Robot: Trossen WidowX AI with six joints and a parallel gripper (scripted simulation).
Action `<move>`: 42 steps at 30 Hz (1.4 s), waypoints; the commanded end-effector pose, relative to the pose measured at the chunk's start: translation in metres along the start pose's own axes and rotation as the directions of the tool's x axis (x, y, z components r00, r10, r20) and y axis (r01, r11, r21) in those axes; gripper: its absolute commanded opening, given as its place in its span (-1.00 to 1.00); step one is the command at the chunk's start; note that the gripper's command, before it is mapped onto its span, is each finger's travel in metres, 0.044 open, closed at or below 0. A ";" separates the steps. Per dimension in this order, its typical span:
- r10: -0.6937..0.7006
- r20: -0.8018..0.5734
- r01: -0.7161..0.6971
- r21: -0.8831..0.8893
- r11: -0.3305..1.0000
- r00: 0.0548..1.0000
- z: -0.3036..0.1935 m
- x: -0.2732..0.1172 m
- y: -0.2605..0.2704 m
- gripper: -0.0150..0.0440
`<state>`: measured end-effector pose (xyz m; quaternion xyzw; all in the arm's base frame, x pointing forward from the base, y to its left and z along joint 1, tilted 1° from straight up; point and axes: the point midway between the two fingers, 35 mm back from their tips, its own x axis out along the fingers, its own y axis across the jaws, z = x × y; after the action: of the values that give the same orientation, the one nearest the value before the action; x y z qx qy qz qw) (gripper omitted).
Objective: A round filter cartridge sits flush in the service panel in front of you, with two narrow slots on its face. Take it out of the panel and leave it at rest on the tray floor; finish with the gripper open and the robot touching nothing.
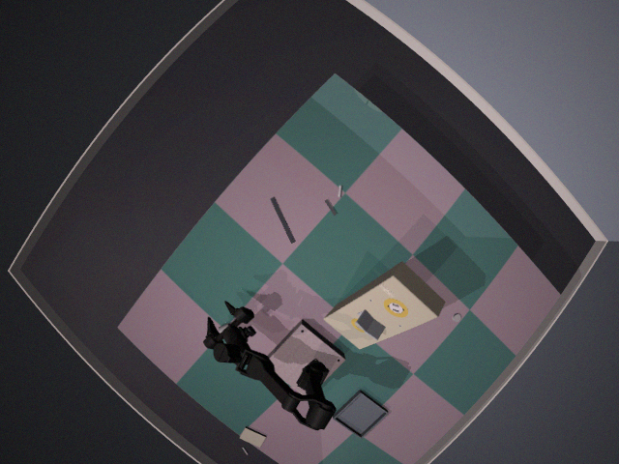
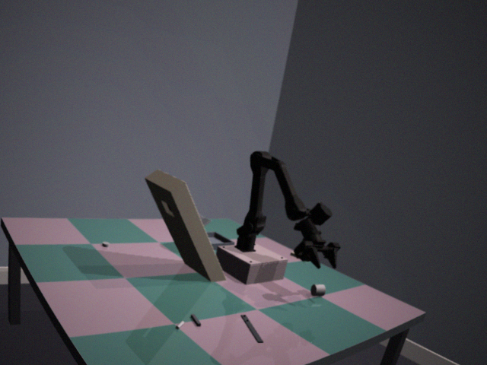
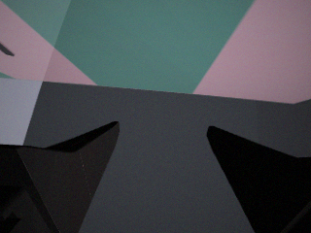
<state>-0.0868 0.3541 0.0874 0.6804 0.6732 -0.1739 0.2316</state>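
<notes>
The beige service panel (image 1: 422, 310) (image 2: 198, 236) stands tilted; the exterior camera sees its back and side. The filter cartridge (image 1: 396, 307) shows as a white round face with dark marks inside a yellow ring on the panel. The grey tray (image 1: 361, 413) (image 2: 224, 238) lies beyond the robot base, with nothing seen in it. My gripper (image 1: 218, 310) (image 2: 327, 267) (image 3: 163, 128) is open and empty, above the table on the side away from the tray, well clear of the panel. The wrist view shows neither cartridge nor panel.
A grey plate (image 1: 370, 324) covers part of a second yellow ring on the panel. A white cylinder (image 2: 318, 290) lies on the table below the gripper. A long dark bar (image 1: 282, 219) (image 2: 251, 328) and a short one (image 1: 331, 207) (image 2: 195, 319) lie farther off.
</notes>
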 end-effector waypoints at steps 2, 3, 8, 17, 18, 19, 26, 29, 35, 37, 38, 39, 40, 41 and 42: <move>0.017 0.004 -0.018 0.079 0.997 1.000 -0.002 0.000 0.009 0.69; 0.039 0.008 -0.040 0.177 0.983 0.999 -0.005 0.000 0.021 0.60; 0.175 0.040 -0.151 0.706 0.692 0.984 -0.019 -0.008 0.096 0.15; 0.327 0.082 -0.118 0.989 0.091 0.941 -0.026 -0.034 0.179 -0.18; 0.341 0.087 -0.103 0.994 0.027 0.936 -0.026 -0.037 0.187 -0.18; 0.355 0.092 -0.085 0.996 -0.036 0.930 -0.026 -0.041 0.194 -0.18; 0.450 0.132 0.095 0.890 -0.446 0.883 -0.023 -0.072 0.245 -0.18; 0.489 0.151 0.195 0.787 -0.585 0.859 -0.020 -0.088 0.265 -0.18; 0.561 0.192 0.413 0.498 -0.763 0.805 -0.012 -0.124 0.300 -0.18; 0.583 0.207 0.483 0.384 -0.787 0.785 -0.009 -0.136 0.310 -0.18; 0.594 0.214 0.517 0.324 -0.792 0.775 -0.008 -0.143 0.315 -0.18; 0.605 0.222 0.550 0.264 -0.792 0.765 -0.006 -0.150 0.320 -0.18; 0.615 0.230 0.581 0.202 -0.788 0.754 -0.004 -0.157 0.324 -0.18; 0.625 0.238 0.611 0.140 -0.779 0.743 -0.002 -0.164 0.329 -0.18; 0.635 0.246 0.638 0.078 -0.766 0.732 0.000 -0.171 0.333 -0.18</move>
<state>0.2031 0.2651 0.1809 0.5462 -0.0551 -0.4490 -0.7050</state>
